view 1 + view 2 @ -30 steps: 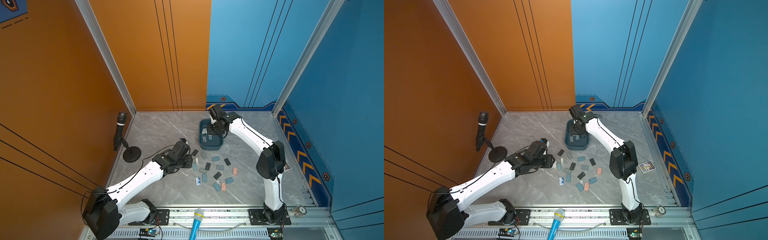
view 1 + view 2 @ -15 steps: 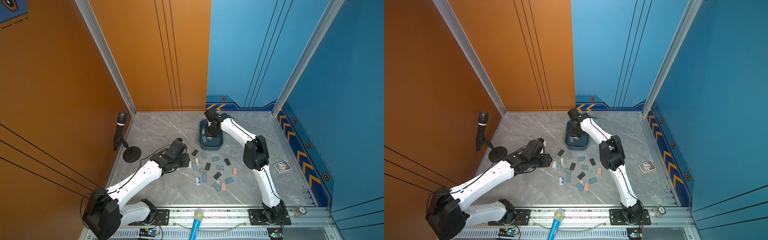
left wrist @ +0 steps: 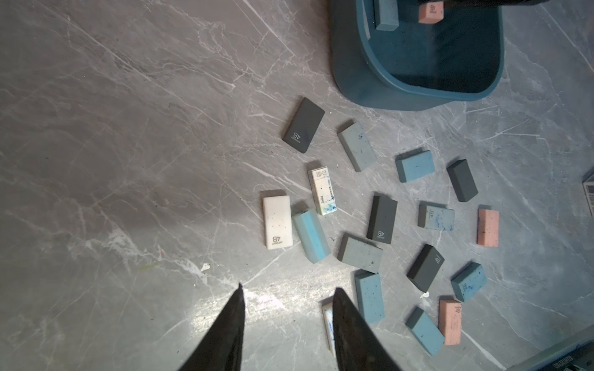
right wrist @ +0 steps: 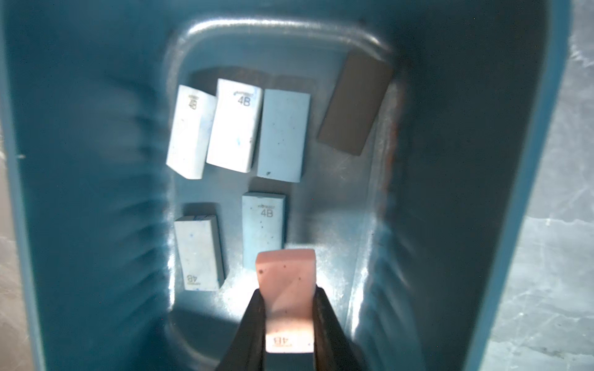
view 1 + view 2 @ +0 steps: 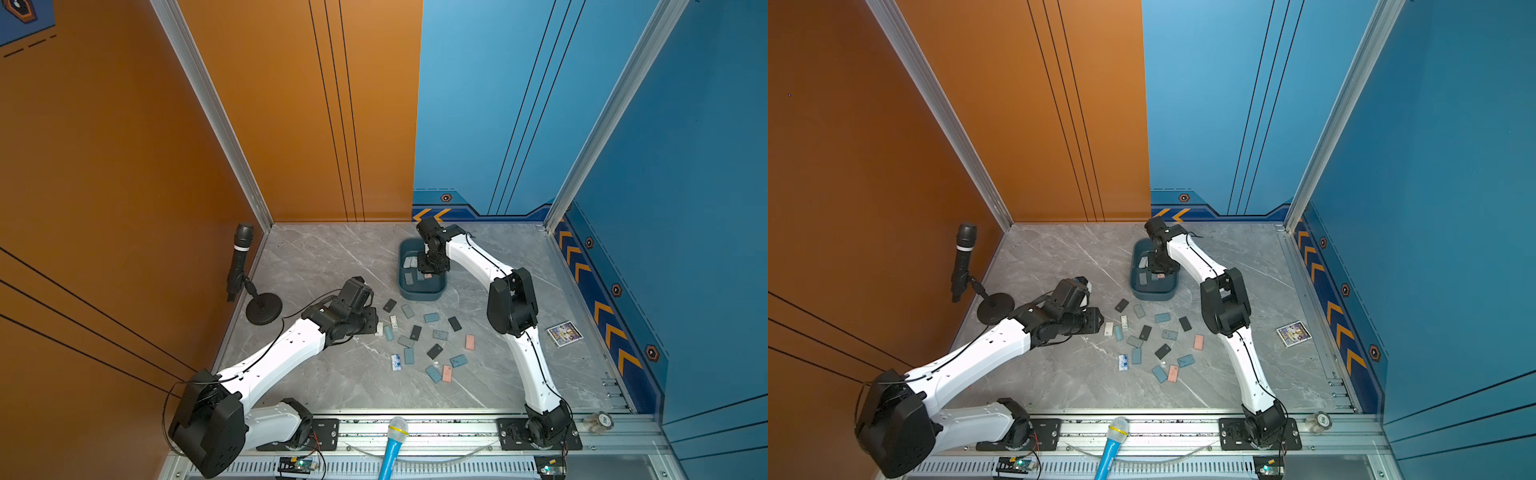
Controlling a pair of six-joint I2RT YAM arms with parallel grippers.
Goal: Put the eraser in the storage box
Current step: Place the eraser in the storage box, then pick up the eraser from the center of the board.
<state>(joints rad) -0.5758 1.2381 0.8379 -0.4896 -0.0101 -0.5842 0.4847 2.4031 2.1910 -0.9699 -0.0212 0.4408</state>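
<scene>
Marble tabletop, right gripper pinching pink eraser between storage box walls, left gripper parted, empty.

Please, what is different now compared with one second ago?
The right end effector moved into the storage box while its elbow swung inward. It still pinches the pink eraser; nothing was released. The left end effector stayed open and nearly still, and the loose erasers did not move.
</scene>
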